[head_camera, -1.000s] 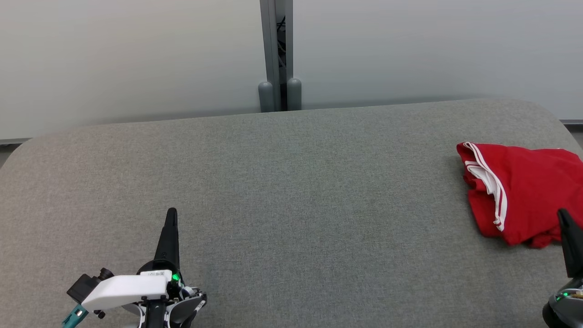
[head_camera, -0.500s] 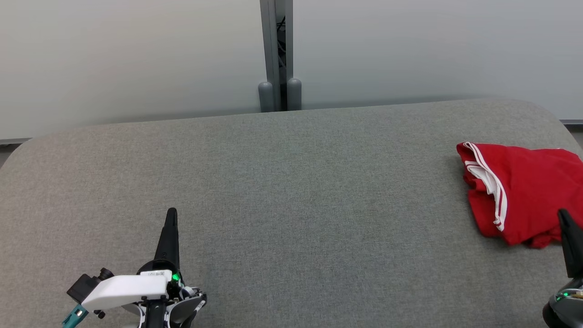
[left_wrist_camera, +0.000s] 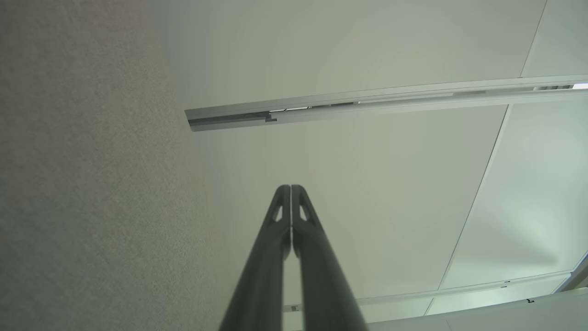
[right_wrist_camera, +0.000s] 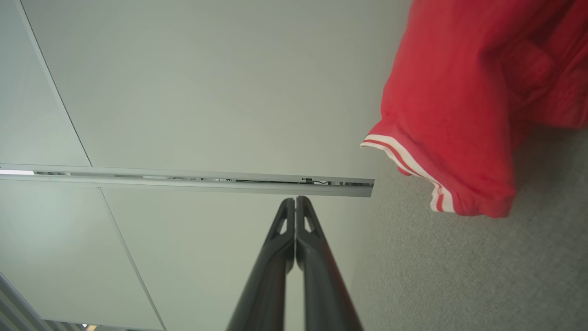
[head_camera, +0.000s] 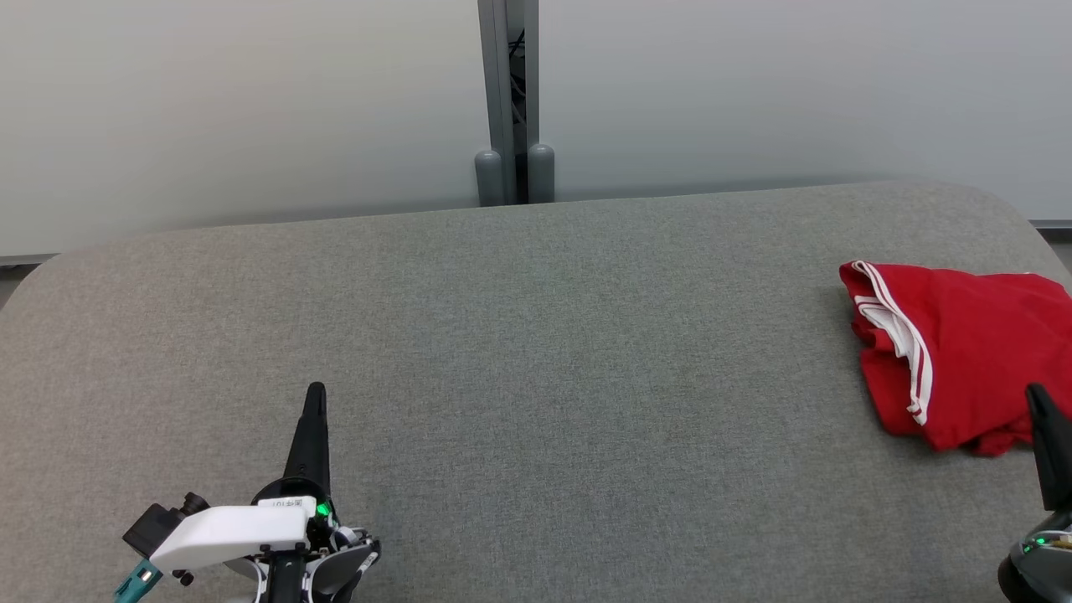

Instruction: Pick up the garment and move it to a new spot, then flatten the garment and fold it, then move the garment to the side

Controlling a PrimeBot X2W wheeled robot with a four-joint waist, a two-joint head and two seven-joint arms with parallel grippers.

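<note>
The garment (head_camera: 963,352) is red with white stripes along its trim and lies bunched at the right end of the grey padded table (head_camera: 536,377). The right wrist view shows the garment (right_wrist_camera: 464,101) at the upper right. My right gripper (head_camera: 1033,392) is at the lower right edge, just in front of the cloth's near edge, its fingers (right_wrist_camera: 295,202) pressed together and empty. My left gripper (head_camera: 315,392) stands at the lower left, far from the cloth, with its fingers (left_wrist_camera: 291,189) also shut on nothing.
Pale wall panels with a grey vertical post (head_camera: 507,100) rise behind the table's far edge. The table's corners are rounded, and the garment lies close to the right edge.
</note>
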